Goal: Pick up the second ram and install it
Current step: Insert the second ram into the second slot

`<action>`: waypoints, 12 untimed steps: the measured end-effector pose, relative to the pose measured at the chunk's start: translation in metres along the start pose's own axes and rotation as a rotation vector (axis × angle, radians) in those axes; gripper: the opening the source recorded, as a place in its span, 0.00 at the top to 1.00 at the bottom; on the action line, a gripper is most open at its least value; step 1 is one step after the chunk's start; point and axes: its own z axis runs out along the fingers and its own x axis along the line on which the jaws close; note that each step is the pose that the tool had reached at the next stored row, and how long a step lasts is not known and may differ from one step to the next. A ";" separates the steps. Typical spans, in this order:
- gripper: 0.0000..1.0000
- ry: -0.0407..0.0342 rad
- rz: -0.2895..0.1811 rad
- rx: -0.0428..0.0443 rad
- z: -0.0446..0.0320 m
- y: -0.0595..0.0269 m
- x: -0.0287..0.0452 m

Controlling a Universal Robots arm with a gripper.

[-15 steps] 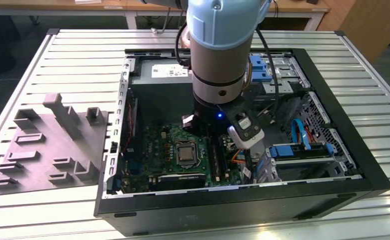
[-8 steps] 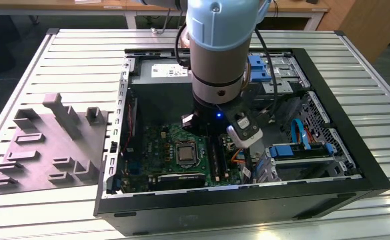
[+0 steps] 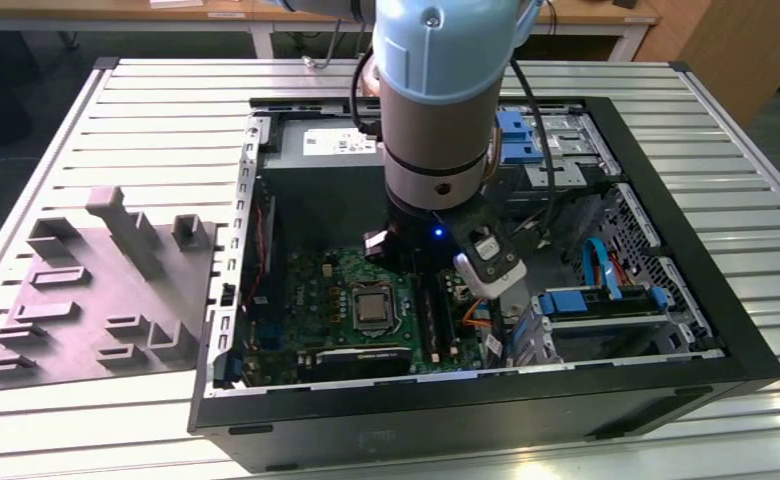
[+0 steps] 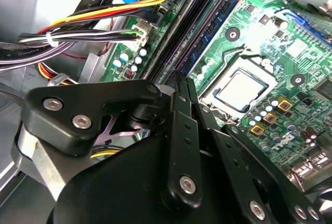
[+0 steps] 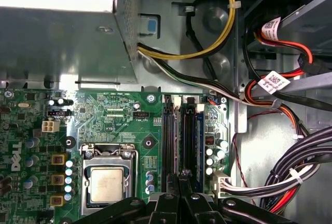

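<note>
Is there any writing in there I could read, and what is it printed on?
Nothing I can quote.
White lettering on the motherboard: too small to read.
Print on the cable tags: too small to read.
Print on the white sticker: too small to read.

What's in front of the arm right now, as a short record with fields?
Setting: open black computer case on a slatted metal table
Pincer: shut, tips over the long black memory slots
Ram: one dark blue-green circuit-board stick stands in a slot next to the tips
Beside case: grey moulded plastic tray, on the exterior view's left
</note>
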 end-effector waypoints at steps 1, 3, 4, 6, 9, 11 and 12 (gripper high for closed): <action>0.89 0.0000 0.000 -0.0001 0.0001 0.0000 0.0000; 0.89 0.0000 0.000 -0.0002 0.0005 -0.0001 0.0000; 0.89 -0.0001 0.000 -0.0003 0.0013 -0.0001 0.0001; 0.89 0.0000 0.000 -0.0001 0.0026 -0.0002 0.0002; 0.89 0.0000 0.000 0.0000 0.0043 -0.0003 0.0003; 0.89 0.0001 0.000 0.0002 0.0043 -0.0004 0.0004; 0.89 0.0001 0.000 0.0002 0.0044 -0.0004 0.0004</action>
